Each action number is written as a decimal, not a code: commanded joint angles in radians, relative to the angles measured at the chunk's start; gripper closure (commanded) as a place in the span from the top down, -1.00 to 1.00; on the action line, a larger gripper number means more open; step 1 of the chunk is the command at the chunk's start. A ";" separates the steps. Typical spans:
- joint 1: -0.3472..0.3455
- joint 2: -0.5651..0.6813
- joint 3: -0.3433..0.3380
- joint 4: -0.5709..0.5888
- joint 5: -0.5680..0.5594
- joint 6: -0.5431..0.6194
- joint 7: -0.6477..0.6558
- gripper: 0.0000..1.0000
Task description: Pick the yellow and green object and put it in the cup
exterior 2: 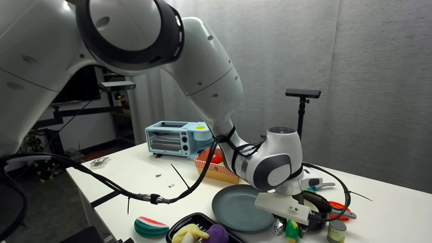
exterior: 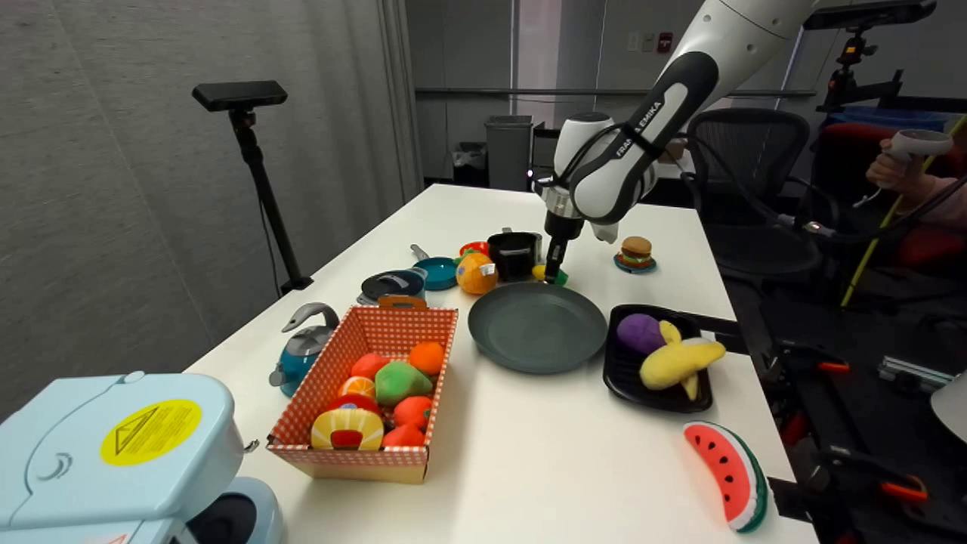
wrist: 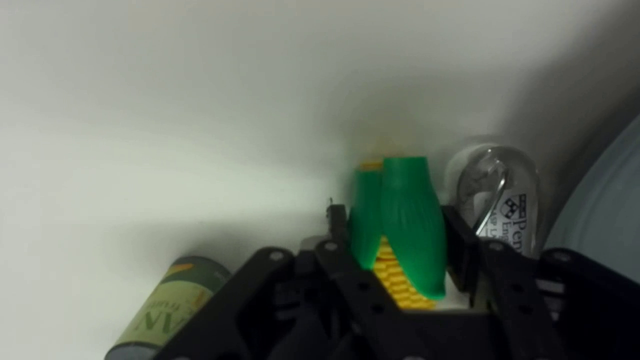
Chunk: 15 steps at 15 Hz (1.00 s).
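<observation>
Toy corn (wrist: 402, 222), between both fingers (wrist: 458, 245), seemingly gripped

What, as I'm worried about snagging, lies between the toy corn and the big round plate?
In the wrist view, one finger of the gripper and a shiny labelled object lie between the toy corn and the plate.

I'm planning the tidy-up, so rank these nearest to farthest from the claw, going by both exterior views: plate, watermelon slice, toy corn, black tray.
1. Toy corn: gripped in the claw.
2. Plate: beside the claw.
3. Black tray: next to the plate.
4. Watermelon slice: beyond the tray.
</observation>
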 commanded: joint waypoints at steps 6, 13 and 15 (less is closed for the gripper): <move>-0.087 -0.128 0.084 -0.039 0.010 -0.116 -0.088 -0.56; -0.081 -0.249 0.023 -0.129 0.002 -0.257 -0.191 -0.56; -0.069 -0.244 0.019 -0.121 0.014 -0.257 -0.184 -0.56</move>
